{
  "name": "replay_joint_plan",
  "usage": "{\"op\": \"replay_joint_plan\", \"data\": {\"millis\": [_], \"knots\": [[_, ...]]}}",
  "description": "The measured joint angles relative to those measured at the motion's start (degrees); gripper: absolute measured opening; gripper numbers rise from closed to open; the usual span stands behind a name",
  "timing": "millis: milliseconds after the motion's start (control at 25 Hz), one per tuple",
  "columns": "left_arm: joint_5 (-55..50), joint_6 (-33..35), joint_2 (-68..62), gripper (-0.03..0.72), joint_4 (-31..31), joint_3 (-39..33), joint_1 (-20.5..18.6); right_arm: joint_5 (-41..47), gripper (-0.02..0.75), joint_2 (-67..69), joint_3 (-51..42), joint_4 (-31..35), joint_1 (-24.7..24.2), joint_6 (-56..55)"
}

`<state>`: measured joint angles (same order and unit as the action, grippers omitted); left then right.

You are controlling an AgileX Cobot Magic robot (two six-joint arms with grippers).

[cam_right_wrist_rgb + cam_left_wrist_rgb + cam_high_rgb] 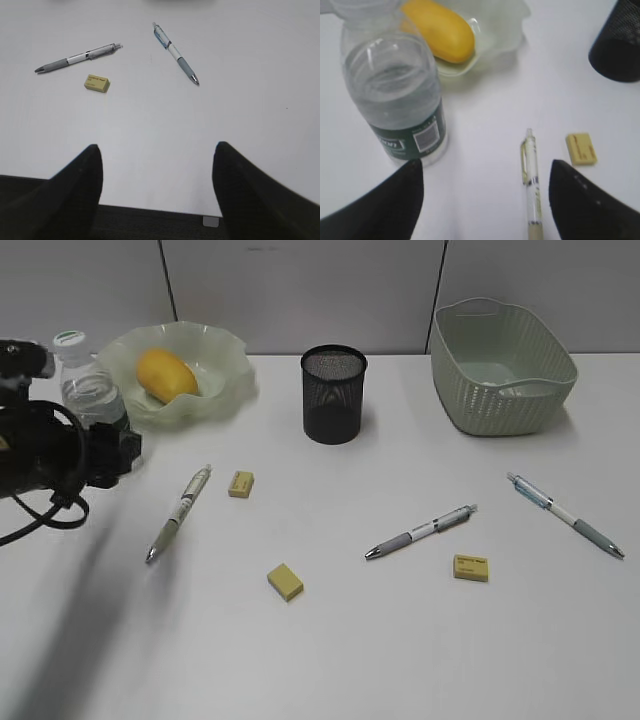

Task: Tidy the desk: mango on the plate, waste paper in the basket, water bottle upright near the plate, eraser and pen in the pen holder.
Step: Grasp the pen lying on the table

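The yellow mango point(167, 373) lies in the wavy-rimmed plate point(232, 352). The water bottle point(86, 381) stands upright just left of the plate. In the left wrist view my left gripper point(486, 164) is open with nothing between its fingers. The bottle point(395, 95) stands close ahead of its left fingertip point(412, 172), and a white pen point(531, 185) lies beside its right fingertip. The black mesh pen holder point(334, 395) and the basket point(503, 365) stand at the back. My right gripper point(157, 146) hangs open over the desk's front edge point(150, 209). No waste paper is in view.
Three pens point(180, 512) point(420, 531) point(565, 515) and three yellow erasers point(241, 484) point(285, 582) point(471, 567) lie loose on the desk. My left arm point(50, 450) reaches in from the left edge. A grey wall closes the back.
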<state>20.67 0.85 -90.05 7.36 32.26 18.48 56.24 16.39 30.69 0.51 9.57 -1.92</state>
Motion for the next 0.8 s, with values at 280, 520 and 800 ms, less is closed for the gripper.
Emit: {"op": "replay_joint_plan", "data": {"millis": [280, 520, 800], "knots": [[-49.57, 0.00, 10.94, 0.543, -5.13, 14.77, 0.00, -0.22, 0.542, 0.00, 0.00, 0.00, 0.00, 0.00], [-77.93, 0.00, 15.54, 0.510, -5.55, 22.16, 0.00, -0.22, 0.542, 0.00, 0.00, 0.00, 0.00, -0.05], [-86.57, 0.00, 25.59, 0.465, -5.32, 19.13, 0.00, -0.58, 0.542, 0.00, 0.00, 0.00, 0.00, -0.05]]}}
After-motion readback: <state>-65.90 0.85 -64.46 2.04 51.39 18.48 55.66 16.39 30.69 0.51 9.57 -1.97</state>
